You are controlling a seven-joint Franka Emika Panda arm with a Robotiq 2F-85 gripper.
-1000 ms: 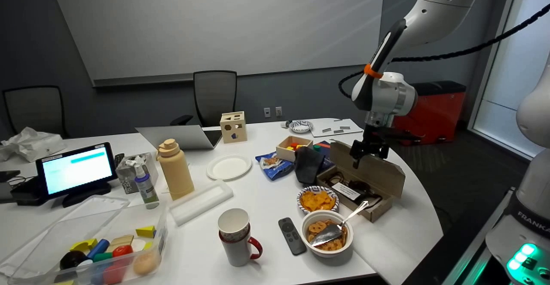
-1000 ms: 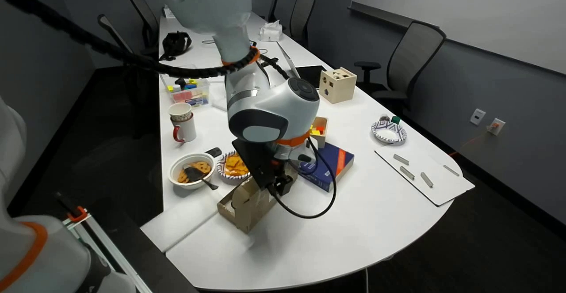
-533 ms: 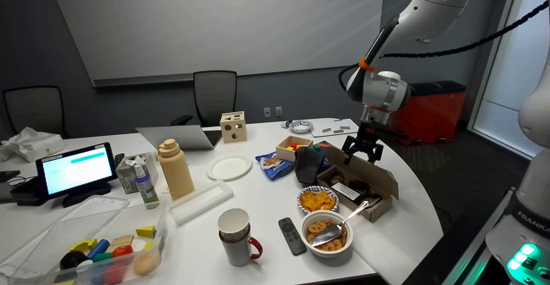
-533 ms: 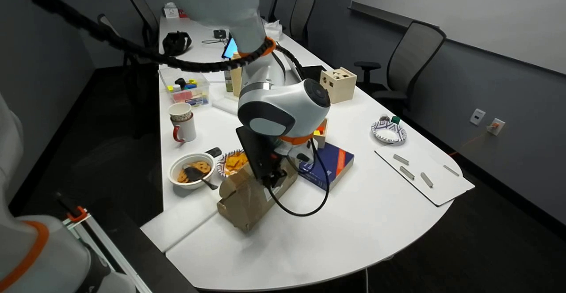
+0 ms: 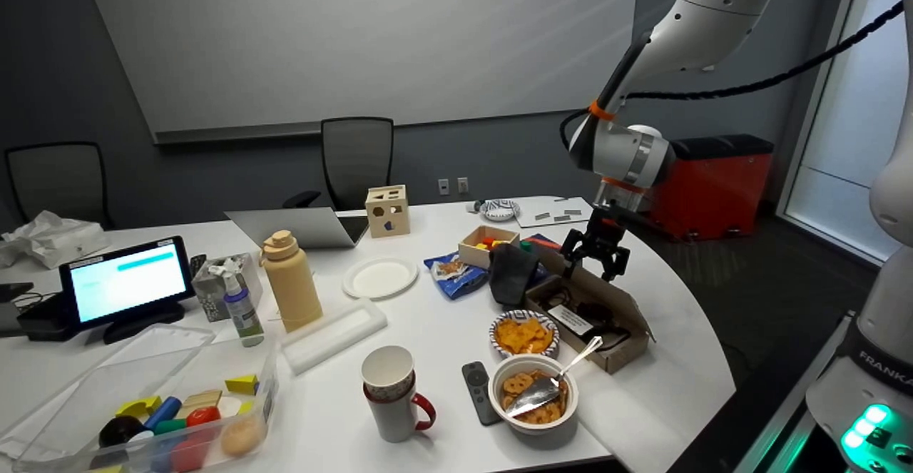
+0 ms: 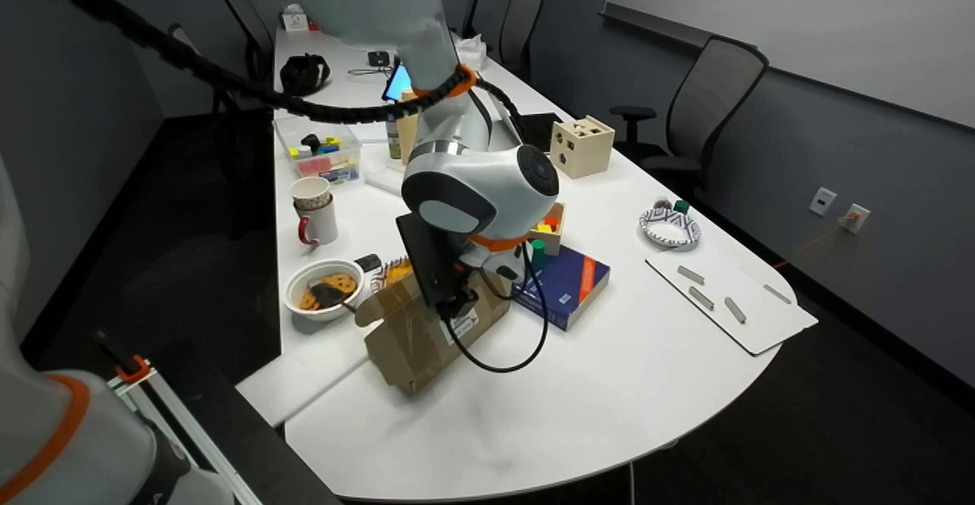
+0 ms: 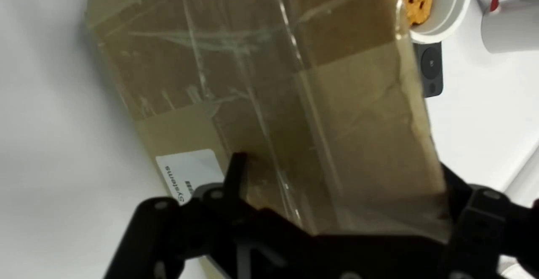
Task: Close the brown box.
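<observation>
The brown box (image 5: 631,354) stands on the table with its inside showing, holding dark cables and a white-labelled item. Its lid (image 5: 606,293) leans up along the back side, tilted inward. In an exterior view, the lid's taped outer face hides the inside of the brown box (image 6: 415,337). My gripper (image 5: 590,266) is at the lid's outer side, fingers pointing down. In the wrist view, the brown box (image 7: 252,81) fills the middle, and my gripper (image 7: 343,165) has its fingers wide apart, with the lid across the gap. The left fingertip is against or close to the lid; the right one is partly hidden behind its edge.
A white bowl of pretzels with a server (image 5: 531,428) and a patterned bowl of chips (image 5: 496,341) stand close in front of the box. A dark pouch (image 5: 512,273) and a blue book (image 6: 564,284) lie at its far end. A remote (image 5: 479,391) and mug (image 5: 396,416) are nearby.
My gripper has moved slightly higher and toward the box. The lid has tilted inward from a more upright stand. The box and both bowls have shifted slightly, away from the gripper.
</observation>
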